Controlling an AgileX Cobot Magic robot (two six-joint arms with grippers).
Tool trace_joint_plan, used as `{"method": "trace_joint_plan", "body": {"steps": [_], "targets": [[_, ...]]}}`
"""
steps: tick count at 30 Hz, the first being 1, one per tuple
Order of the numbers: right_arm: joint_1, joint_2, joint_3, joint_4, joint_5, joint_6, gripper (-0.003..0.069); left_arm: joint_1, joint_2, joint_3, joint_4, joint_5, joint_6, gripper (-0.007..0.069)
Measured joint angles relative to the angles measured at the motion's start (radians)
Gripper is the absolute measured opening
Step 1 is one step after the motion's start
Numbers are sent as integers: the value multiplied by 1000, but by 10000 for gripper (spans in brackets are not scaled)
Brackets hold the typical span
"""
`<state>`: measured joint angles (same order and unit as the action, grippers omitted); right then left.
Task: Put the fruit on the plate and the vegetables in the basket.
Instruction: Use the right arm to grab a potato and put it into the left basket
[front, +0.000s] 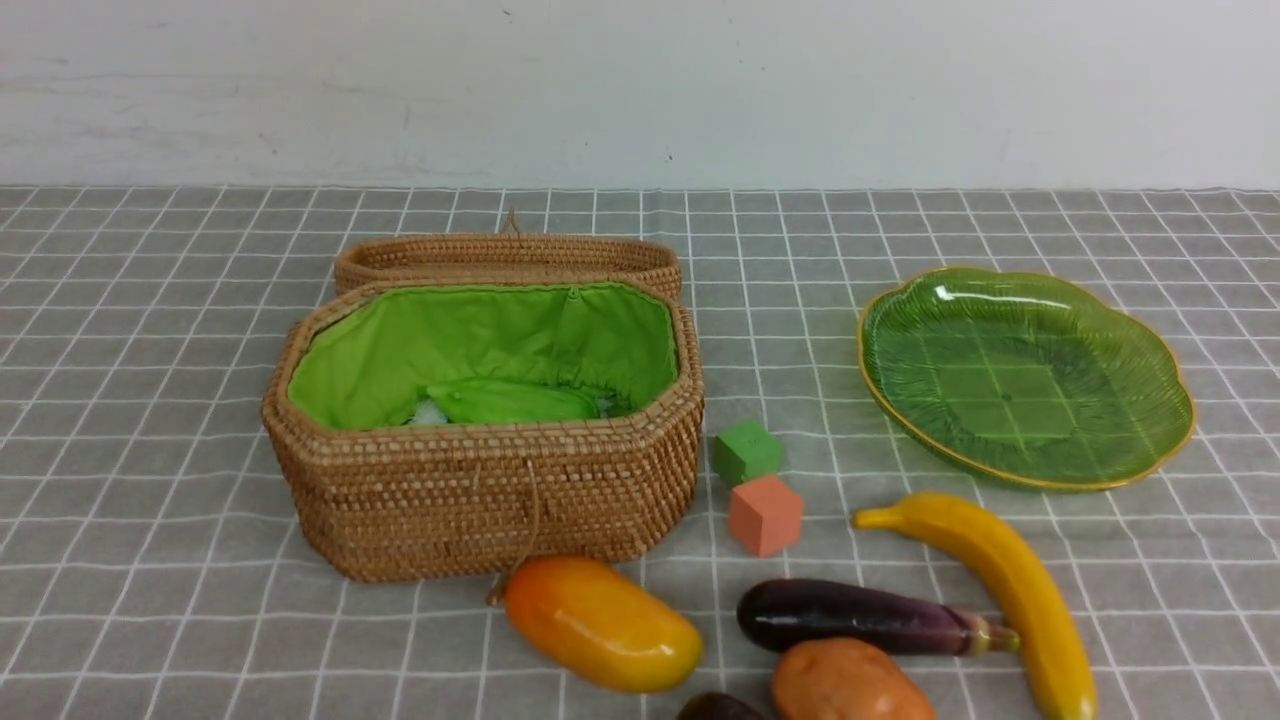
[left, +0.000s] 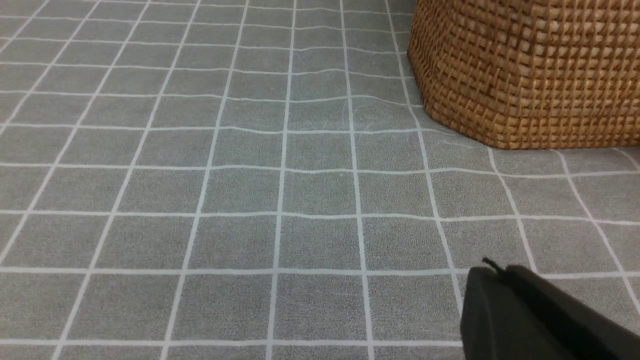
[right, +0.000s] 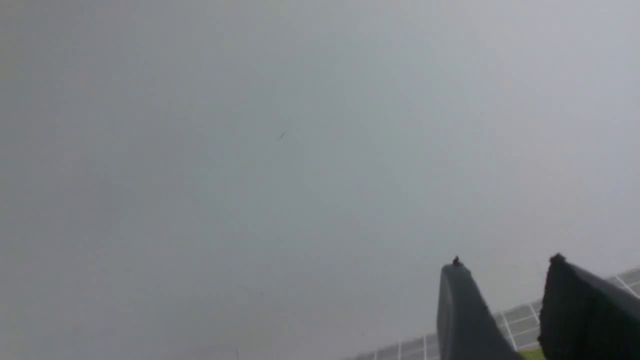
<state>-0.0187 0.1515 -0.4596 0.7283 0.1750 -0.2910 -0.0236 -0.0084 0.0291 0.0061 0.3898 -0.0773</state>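
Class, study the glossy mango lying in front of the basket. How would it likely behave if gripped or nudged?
The mango has shiny skin that catches highlights, so it would probably slip under a pinch. Its rounded, oblong body rests on flat cloth, so a sideways nudge would likely roll it. It looks smooth and solid, so it is probably stiff.

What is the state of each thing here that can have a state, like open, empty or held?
basket: lid open, a green vegetable lies inside
plate: empty
banana: on the cloth, unheld
mango: on the cloth, unheld
eggplant: on the cloth, unheld
potato: on the cloth, unheld
left hand: shut, holding nothing
right hand: open, holding nothing
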Motion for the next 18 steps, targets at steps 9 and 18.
{"method": "trace_joint_plan", "body": {"steps": [9,18], "targets": [[44,502,-193,-46,432,-407,241,0,0,0,0,0,0,18],[243,887,-318,-32,625,-480,434,0,0,0,0,0,0,18]]}}
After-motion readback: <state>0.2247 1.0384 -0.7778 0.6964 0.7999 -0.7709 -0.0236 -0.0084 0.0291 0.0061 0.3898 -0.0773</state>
